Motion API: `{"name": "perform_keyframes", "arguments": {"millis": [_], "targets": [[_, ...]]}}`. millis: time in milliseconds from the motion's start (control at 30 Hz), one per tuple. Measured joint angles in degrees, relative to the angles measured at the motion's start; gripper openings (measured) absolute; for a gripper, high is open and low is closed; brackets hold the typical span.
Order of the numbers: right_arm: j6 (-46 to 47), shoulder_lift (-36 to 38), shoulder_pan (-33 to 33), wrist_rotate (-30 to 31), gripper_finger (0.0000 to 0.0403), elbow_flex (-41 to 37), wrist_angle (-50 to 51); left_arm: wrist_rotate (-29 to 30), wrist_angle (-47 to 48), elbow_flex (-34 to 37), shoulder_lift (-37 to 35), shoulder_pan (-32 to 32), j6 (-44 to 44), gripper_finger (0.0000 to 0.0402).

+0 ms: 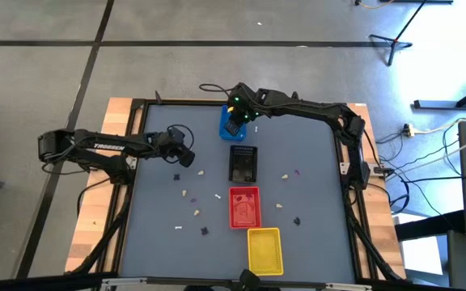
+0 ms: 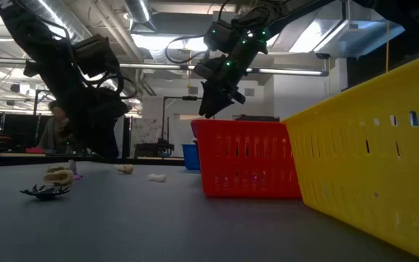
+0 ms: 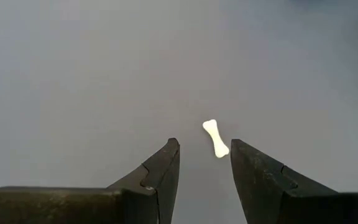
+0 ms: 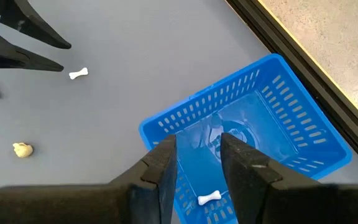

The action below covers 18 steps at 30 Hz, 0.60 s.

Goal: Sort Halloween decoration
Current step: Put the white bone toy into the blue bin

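Note:
My left gripper [image 3: 204,148] stands open, low over the grey table at its left side [image 1: 188,159]. A small white bone-shaped decoration [image 3: 215,138] lies flat on the table just ahead of its fingertips, untouched. My right gripper [image 4: 197,144] hangs open above the blue tray [image 4: 278,118] at the table's far middle [image 1: 234,123], with nothing between its fingers. Another white bone [image 4: 210,198] lies on the tray's floor. More tiny cream, white and dark pieces [image 1: 192,196] lie scattered over the table.
A black tray [image 1: 243,164], a red tray [image 1: 245,208] and a yellow tray [image 1: 265,250] stand in a row from the blue tray toward the near edge. A dark spider-like piece [image 2: 44,192] and a cream piece [image 2: 58,175] lie on the left. A raised dark frame [image 1: 350,162] rims the table.

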State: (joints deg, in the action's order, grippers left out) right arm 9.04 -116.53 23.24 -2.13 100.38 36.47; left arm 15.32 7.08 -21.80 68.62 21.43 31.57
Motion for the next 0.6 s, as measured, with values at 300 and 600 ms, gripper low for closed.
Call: {"name": "perform_keyframes", "arguments": {"millis": [300,600], "targets": [[0.0,0.0,0.0,0.0,0.0122,0.0,0.0,0.1,-3.8,0.8,0.0,-0.3,-0.1,0.0135],[0.0,0.0,0.0,0.0,0.0122,0.0,0.0,3.2,-3.8,0.8,0.0,-2.3,-0.2,0.0135]]}}
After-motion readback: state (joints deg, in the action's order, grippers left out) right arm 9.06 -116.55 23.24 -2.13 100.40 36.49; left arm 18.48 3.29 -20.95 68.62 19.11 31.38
